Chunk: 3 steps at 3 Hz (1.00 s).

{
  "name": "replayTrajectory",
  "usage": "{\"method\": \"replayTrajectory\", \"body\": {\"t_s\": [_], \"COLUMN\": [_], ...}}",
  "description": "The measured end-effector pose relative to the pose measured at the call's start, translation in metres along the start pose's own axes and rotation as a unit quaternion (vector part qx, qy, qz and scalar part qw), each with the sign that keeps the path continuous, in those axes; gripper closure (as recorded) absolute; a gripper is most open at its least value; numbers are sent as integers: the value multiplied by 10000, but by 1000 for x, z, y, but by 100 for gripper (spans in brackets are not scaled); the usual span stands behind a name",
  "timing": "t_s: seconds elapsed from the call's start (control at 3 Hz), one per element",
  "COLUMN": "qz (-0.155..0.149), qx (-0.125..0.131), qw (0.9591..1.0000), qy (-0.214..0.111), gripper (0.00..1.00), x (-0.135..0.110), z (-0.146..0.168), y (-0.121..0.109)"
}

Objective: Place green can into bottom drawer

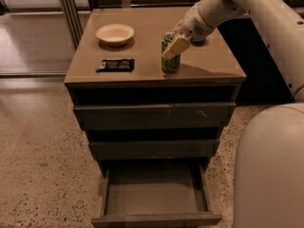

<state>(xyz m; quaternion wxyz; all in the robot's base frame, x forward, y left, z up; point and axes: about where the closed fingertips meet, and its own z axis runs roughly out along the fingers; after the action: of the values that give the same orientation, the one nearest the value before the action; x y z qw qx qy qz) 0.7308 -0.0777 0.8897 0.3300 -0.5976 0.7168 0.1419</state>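
One tool (172, 48) grips the green can (170, 65) atop the cabinet (142, 72), bottom drawer (153, 198) open over speckled floor (42, 165).

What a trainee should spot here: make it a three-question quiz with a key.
1. True or false: the bottom drawer is pulled open.
2. The green can stands: A on the cabinet top, B in a drawer, C on the floor.
3. Fill in: the gripper is at the ___, right of the bowl.
Key: 1 true; 2 A; 3 can.
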Motion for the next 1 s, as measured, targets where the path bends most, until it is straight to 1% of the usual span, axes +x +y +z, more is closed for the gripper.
{"method": "replayTrajectory", "body": {"t_s": [0.33,0.67,1.0], "qz": [-178,-236,-113], "qx": [-211,-471,-906], "qw": [9996,9985,9956], "qy": [-113,-157,-203], "gripper": [100,100,100], "x": [-8,-13,-17], "z": [-13,-31,-40], "y": [36,84,153]}}
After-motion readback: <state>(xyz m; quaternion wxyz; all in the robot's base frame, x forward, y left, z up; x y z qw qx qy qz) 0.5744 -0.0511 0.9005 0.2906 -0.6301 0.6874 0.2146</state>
